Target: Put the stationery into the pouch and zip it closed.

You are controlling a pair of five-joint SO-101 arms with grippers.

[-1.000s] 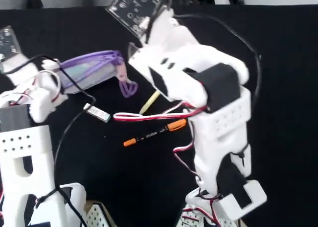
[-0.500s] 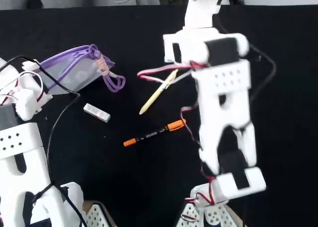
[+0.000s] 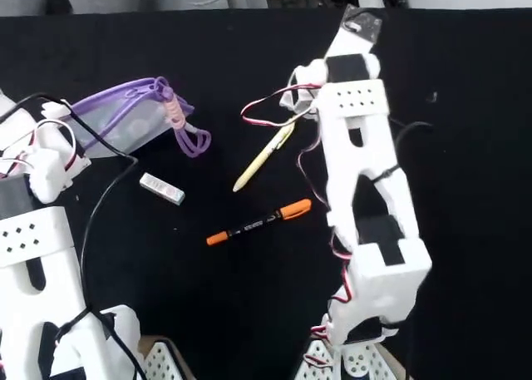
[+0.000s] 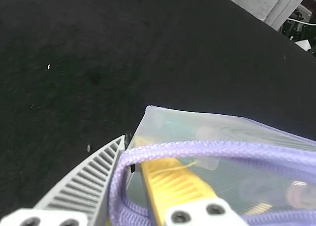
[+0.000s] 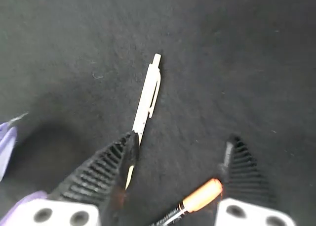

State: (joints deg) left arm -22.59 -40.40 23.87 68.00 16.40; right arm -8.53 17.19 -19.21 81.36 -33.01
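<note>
Your left hand (image 4: 129, 146) is keeping its clamp on the pouch (image 3: 125, 124) rim at the table's (image 3: 465, 106) left. Your right hand (image 5: 182, 137) has come down and is now hovering, spread wide, over the pen (image 5: 147, 95). The marker (image 3: 258, 223) is lying nearby, so I judge both are still waiting to go in.
</note>
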